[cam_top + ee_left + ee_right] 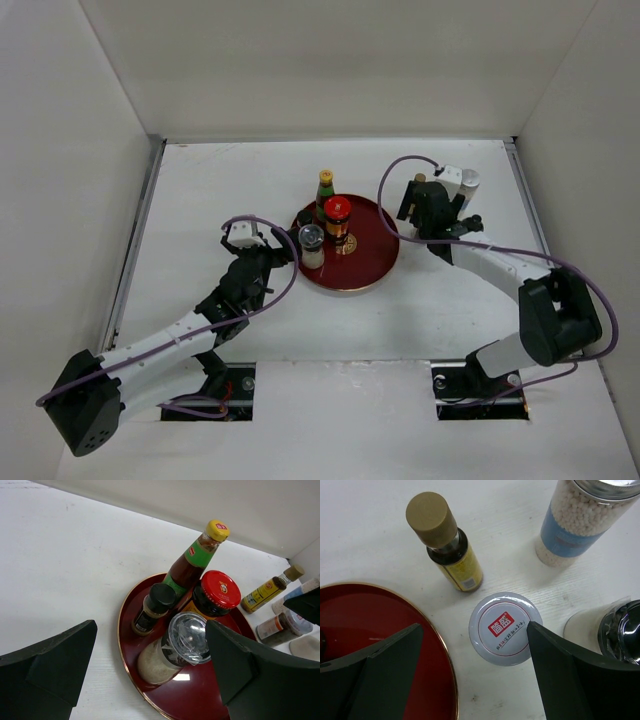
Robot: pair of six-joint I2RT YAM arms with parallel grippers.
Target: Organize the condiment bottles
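On the round red tray (375, 262) stand a green yellow-capped bottle (197, 555), a red-lidded jar (216, 592), a black-capped bottle (152, 607) and a clear-topped shaker (172, 650). My left gripper (150, 672) is open at the tray's left rim, with the shaker in front of its right finger. Right of the tray, on the table, stand a slim amber bottle (447, 542), a tall white bottle (582, 517), a grey-lidded jar (505, 628) and a silver-topped shaker (620, 630). My right gripper (475, 680) hangs open over the grey-lidded jar, empty.
White walls close in the table on the left, back and right. The right-hand bottles stand close together near the back right corner (505, 150). The tray's gold rim (442, 650) lies just left of the grey-lidded jar.
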